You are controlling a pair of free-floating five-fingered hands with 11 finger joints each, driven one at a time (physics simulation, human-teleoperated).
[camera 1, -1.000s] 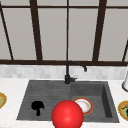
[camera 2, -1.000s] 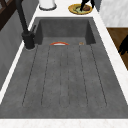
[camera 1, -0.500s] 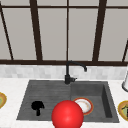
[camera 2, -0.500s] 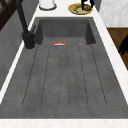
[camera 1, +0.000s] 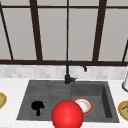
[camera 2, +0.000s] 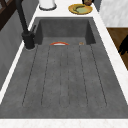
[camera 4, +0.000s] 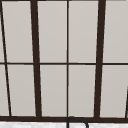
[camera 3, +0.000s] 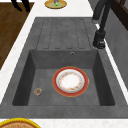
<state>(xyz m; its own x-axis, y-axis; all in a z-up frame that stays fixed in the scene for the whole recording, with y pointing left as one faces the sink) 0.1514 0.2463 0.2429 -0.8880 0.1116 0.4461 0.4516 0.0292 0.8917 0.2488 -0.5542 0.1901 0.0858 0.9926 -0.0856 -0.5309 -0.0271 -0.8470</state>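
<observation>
One hand (camera 1: 37, 107), the left one, hangs in front of the ribbed part of the sink (camera 1: 50, 91), at the same place as half a second ago. If it is open or closed, I cannot tell. To its right a red ball (camera 1: 67, 115) partly covers the plate (camera 1: 85, 105), which lies flat in the basin. Nothing in the sink has moved.

Place: you're looking at a home kitchen | Sink: dark grey sink (camera 3: 30, 75) with a ribbed draining board, set in a white counter (camera 1: 15, 90) | Tap: black tap (camera 1: 68, 72) at the back | Dishes: a red-rimmed plate (camera 3: 70, 81) lies in the basin | Behind: dark-framed window (camera 4: 67, 62) above a tiled strip.
</observation>
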